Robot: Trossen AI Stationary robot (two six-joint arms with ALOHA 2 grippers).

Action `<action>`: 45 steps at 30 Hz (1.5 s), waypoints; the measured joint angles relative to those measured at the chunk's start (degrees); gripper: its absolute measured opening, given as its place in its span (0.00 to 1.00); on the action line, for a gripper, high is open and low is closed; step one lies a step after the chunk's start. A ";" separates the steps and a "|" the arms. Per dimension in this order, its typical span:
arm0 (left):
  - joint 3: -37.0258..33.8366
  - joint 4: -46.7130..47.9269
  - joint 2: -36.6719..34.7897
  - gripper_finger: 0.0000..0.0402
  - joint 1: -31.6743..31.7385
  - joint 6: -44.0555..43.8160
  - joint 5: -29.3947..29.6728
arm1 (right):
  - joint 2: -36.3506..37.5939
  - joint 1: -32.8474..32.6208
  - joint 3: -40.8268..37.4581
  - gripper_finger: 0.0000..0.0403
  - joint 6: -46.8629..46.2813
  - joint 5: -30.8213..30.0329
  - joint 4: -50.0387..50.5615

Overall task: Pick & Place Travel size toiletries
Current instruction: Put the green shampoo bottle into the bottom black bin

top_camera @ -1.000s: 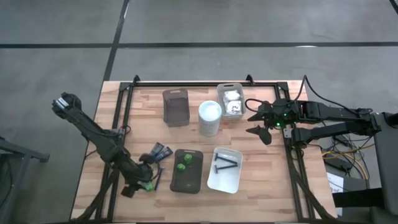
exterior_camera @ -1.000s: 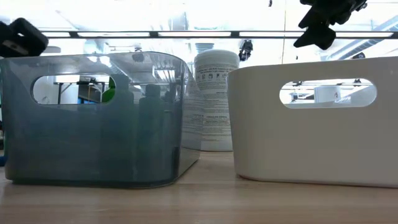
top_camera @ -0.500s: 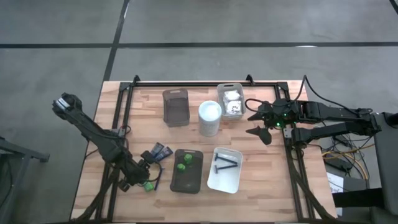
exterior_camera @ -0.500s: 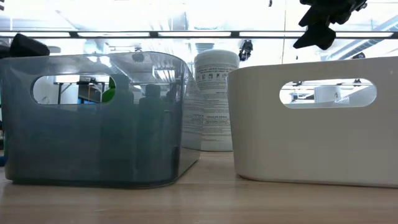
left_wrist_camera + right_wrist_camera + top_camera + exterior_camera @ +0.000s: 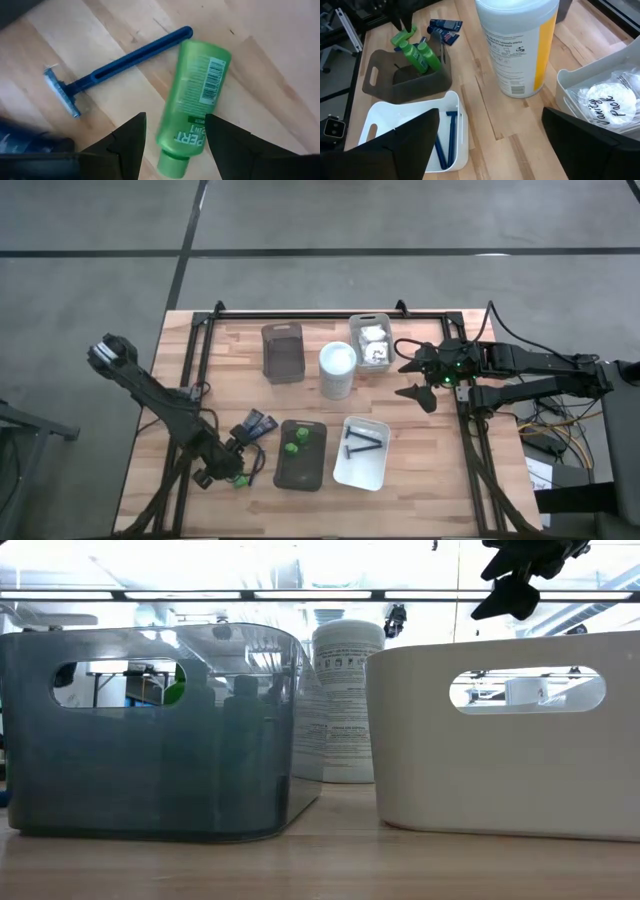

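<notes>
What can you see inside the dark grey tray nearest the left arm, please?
Two green bottles stand leaning inside the dark grey tray. The tray floor beneath them is hidden by the bottles and the wall. The third bottle lies outside.

Grey tray beside white tray

Robotics lab or test workshop: butcher-block table in black framing on bare grey concrete floor; ceiling strip lights, benches beyond; loose cables alongside.

Green bottle: "PERT 2IN1". Packet: "Vanity Pack".
</notes>
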State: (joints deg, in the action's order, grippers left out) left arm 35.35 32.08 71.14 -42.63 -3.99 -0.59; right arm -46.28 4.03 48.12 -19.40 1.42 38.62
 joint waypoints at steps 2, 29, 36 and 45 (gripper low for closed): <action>0.09 -0.88 1.52 0.51 0.00 0.29 0.03 | 0.00 0.00 0.00 0.88 0.03 -0.01 0.00; 2.26 -0.37 3.18 0.36 0.00 -1.43 0.50 | 0.00 0.00 0.00 0.75 -0.11 -0.05 -0.43; 7.53 9.62 -0.61 0.36 0.00 -4.07 5.29 | 0.00 0.00 0.00 0.70 -9.85 0.06 -1.73; 19.48 26.02 -3.84 0.36 0.90 -7.84 20.91 | -0.72 0.00 0.00 0.65 -25.13 0.09 -6.43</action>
State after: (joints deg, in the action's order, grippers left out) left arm 54.84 58.10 67.30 -41.73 -11.82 20.33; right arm -47.00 4.03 48.12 -44.53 1.51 32.18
